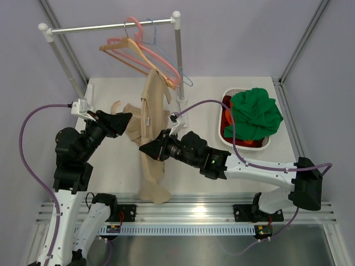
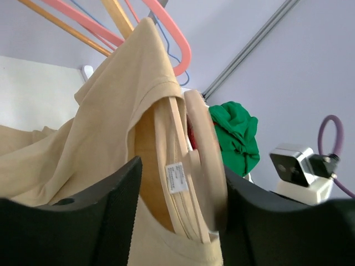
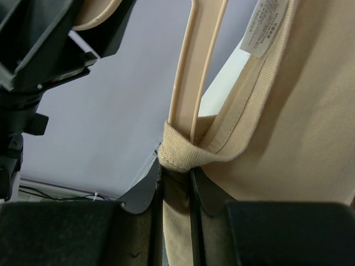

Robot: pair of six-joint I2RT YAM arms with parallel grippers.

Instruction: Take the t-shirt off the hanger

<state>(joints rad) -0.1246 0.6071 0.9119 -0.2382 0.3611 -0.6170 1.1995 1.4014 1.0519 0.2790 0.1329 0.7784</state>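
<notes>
T-shirt [image 1: 152, 166], beige: hangs over the table [image 1: 119, 177] between both arms, neckband [image 3: 222, 149] looped over pale plastic hanger [image 2: 206, 160] | Right gripper [image 3: 176, 176]: pressed together on neckband rib | Left gripper [image 2: 182, 185]: fingers wide apart astride neckband and hanger, hanger against one finger; grip cannot be told

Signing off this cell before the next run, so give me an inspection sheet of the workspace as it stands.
Surface: white table.
Job's things: t-shirt on the hanger, collar looped round one arm.
Clutter: basket holding a green garment and red cloth; spare hangers on the rack.
Grippers: right gripper jaws shut on the t-shirt collar; left gripper jaws straddle the hanger, grip unclear.
Cables: purple cables loop off both wrists; no snag seen.
Surroundings: lilac walls; nothing else seen.
</notes>
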